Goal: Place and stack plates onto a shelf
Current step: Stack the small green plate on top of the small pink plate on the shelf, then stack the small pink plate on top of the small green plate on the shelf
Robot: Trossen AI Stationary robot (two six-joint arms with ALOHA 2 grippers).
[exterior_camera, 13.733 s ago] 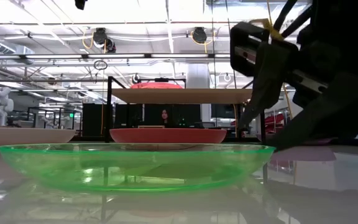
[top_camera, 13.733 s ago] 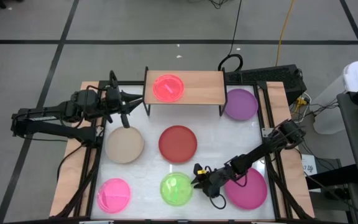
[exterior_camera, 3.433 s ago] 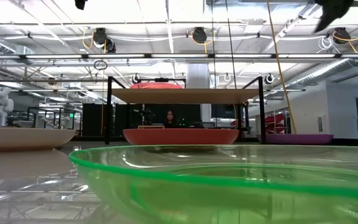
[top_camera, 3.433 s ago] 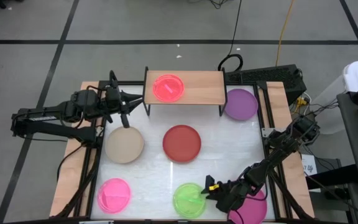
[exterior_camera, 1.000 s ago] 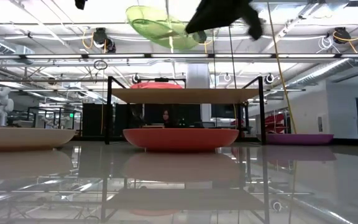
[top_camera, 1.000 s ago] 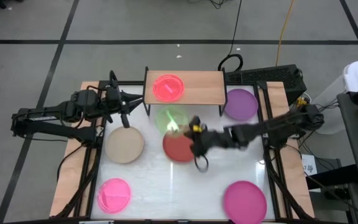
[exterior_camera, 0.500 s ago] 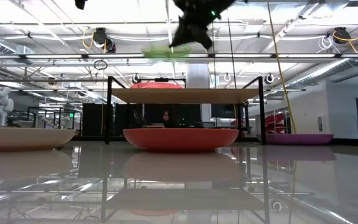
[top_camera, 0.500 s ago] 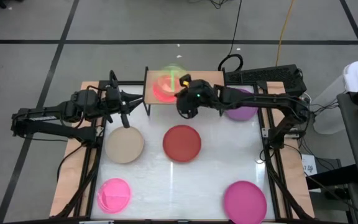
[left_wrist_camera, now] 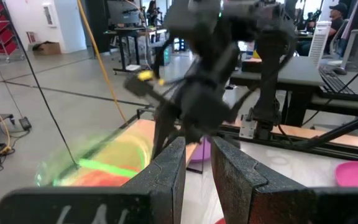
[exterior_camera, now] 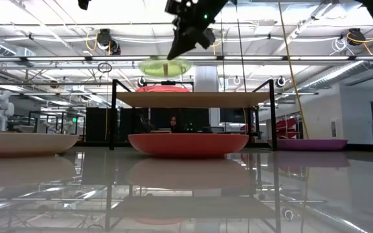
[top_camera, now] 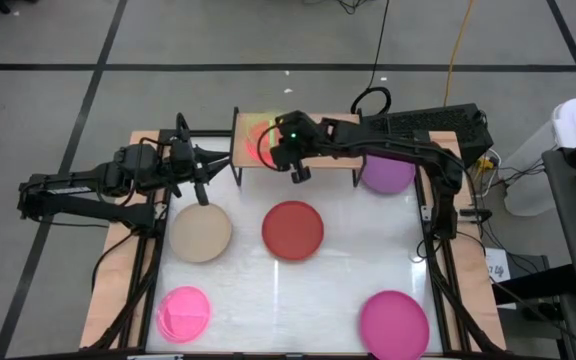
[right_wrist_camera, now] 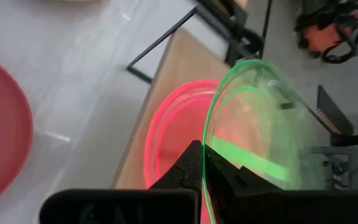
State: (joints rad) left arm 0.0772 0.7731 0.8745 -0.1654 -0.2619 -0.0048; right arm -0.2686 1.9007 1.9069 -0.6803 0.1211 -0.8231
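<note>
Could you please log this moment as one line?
right tool: shut on green plate | green plate: above pink plate on shelf, not released | left tool: waiting at table's left edge

The green plate (right_wrist_camera: 253,118) pinched in my right gripper (right_wrist_camera: 202,163) is clear, glossy plastic, thin at the rim. Under it the pink plate (right_wrist_camera: 179,134) looks just as translucent. The shelf (top_camera: 333,140) is pale matt wood on thin black metal legs (the white tabletop (exterior_camera: 186,194) shines like a mirror). My fingers (right_wrist_camera: 229,180) are dull black.
</note>
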